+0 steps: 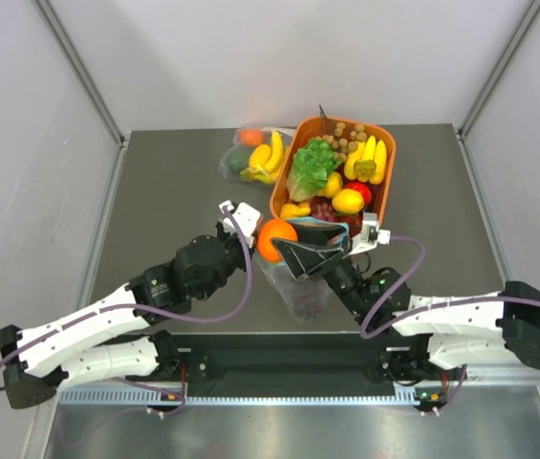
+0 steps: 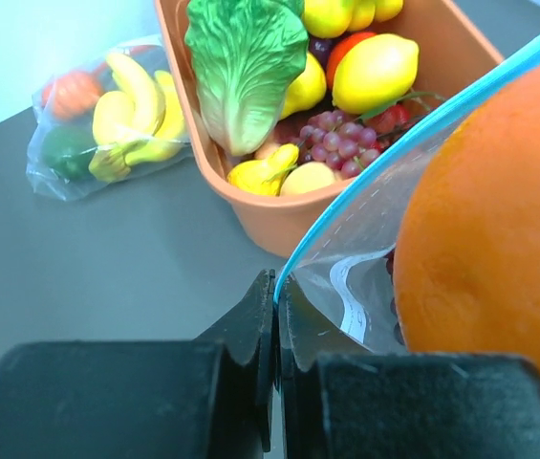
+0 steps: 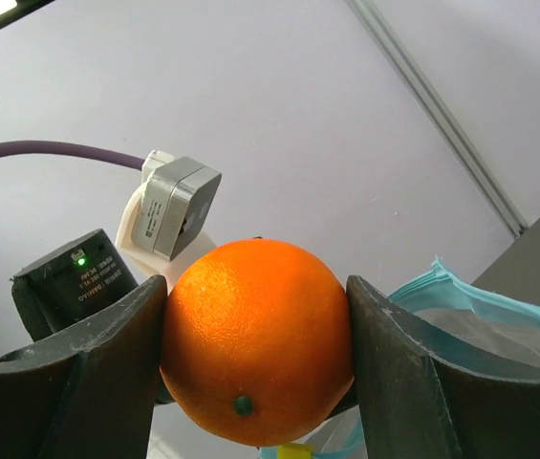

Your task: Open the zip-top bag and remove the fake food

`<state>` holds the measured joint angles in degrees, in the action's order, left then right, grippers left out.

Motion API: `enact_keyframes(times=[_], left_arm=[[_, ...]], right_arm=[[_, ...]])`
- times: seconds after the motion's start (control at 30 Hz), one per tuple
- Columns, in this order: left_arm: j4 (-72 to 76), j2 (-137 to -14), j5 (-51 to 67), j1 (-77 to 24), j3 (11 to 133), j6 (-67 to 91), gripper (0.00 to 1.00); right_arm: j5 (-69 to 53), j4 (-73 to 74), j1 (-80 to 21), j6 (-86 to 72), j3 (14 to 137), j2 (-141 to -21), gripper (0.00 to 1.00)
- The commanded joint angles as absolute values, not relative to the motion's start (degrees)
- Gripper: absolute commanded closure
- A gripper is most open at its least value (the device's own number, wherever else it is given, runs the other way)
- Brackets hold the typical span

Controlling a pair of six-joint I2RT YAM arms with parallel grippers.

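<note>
The right gripper (image 3: 255,330) is clamped on the orange (image 1: 275,239), its two fingers pressing opposite sides. The left gripper (image 2: 276,292) is pinched tight on the teal zip strip (image 2: 461,101) of the zip-top bag (image 1: 300,292). On the grey table (image 1: 174,210) the orange tub (image 1: 393,163) of plastic produce stands furthest back, a clear bag of bananas (image 1: 250,158) just left of it; the zip-top bag hangs in front of the tub's near wall, the orange raised at its mouth.
</note>
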<state>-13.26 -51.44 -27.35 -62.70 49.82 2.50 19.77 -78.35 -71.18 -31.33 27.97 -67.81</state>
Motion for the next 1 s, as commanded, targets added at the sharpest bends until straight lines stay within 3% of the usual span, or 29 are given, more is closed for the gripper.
enact_keyframes(times=[0.0, 0.27, 0.53, 0.7, 0.97], left_arm=[[-16.7, -57.83, -18.63, -65.31, 48.25, -1.67, 0.97], [-17.31, -61.34, -8.89, -60.38, 49.75, -0.17, 0.99], [-17.67, -63.28, -0.97, -58.01, 50.54, 1.75, 1.0], [-18.19, -63.72, -1.49, -57.13, 50.8, 1.76, 1.0], [-19.42, -64.25, -3.34, -57.04, 51.59, 1.93, 1.0]], right_arm=[[-2.29, -83.15, -74.27, -35.78, 34.28, -66.63, 0.81], [-3.25, -80.61, -73.92, -33.75, 30.23, -58.36, 0.81], [-7.92, -78.05, -73.92, -31.65, 31.99, -58.36, 0.81], [-2.03, -68.31, -73.56, -26.2, 30.59, -51.08, 0.82], [13.51, -40.98, -71.99, -14.34, 33.13, -35.08, 0.83]])
